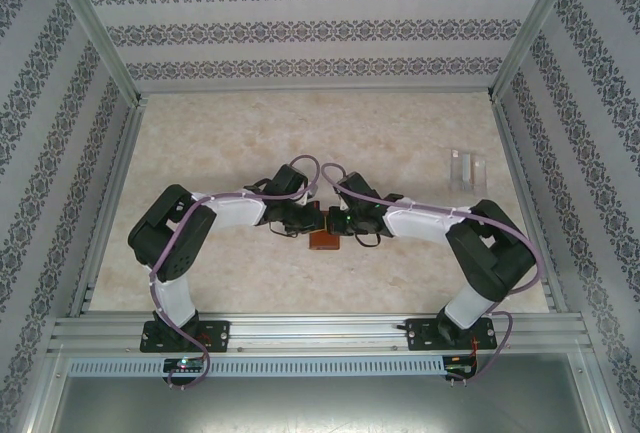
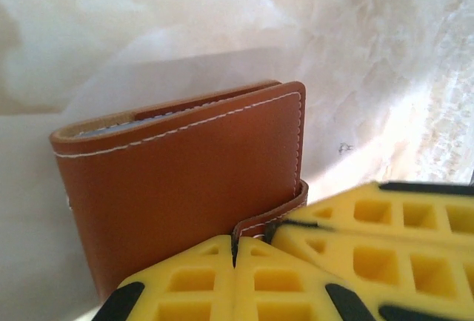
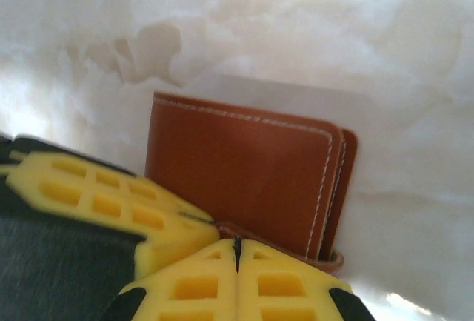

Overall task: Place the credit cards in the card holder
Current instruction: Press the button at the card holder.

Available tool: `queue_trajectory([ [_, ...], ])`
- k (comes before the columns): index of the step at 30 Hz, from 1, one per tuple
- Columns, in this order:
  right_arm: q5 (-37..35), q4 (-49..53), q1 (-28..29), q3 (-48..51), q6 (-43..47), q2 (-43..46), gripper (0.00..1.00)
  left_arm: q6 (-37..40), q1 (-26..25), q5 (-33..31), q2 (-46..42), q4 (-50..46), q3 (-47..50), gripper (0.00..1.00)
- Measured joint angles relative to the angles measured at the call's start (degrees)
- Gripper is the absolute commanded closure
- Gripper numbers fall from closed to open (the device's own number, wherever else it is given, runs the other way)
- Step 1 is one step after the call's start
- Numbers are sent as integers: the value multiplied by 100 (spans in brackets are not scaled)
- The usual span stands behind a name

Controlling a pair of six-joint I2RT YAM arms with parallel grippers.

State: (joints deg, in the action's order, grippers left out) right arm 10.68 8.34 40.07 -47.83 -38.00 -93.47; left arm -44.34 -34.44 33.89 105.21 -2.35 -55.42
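The left end effector (image 2: 234, 245) has its fingers pressed together, tips against the snap tab (image 2: 278, 213) of the card holder (image 2: 185, 180). The holder lies at its 12 o'clock, long edge running 9 to 3. The right end effector (image 3: 237, 243) is likewise closed, with the holder at its 12 o'clock. Whether either pinches the tab cannot be told. From above, the two meet over the holder at mid-tabletop (image 1: 300, 143), neither nearer. Count: one folded card holder, and one clear case (image 1: 466, 168) well apart at 2 o'clock.

Clear plastic case (image 1: 466, 167) near table's (image 1: 250, 143) far-right edge
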Motion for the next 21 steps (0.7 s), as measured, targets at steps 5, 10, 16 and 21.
queue_trajectory([
  [5,-79,343,70,39,256,46,100,-76,0,94,61,166,9,100],
  [10,28,240,50,81,247,11,100,-92,2,131,72,199,20,100],
  [16,256,192,-225,313,153,304,100,-94,0,173,103,249,15,100],
  [21,584,492,-560,101,138,389,100,-92,0,195,140,247,-28,100],
])
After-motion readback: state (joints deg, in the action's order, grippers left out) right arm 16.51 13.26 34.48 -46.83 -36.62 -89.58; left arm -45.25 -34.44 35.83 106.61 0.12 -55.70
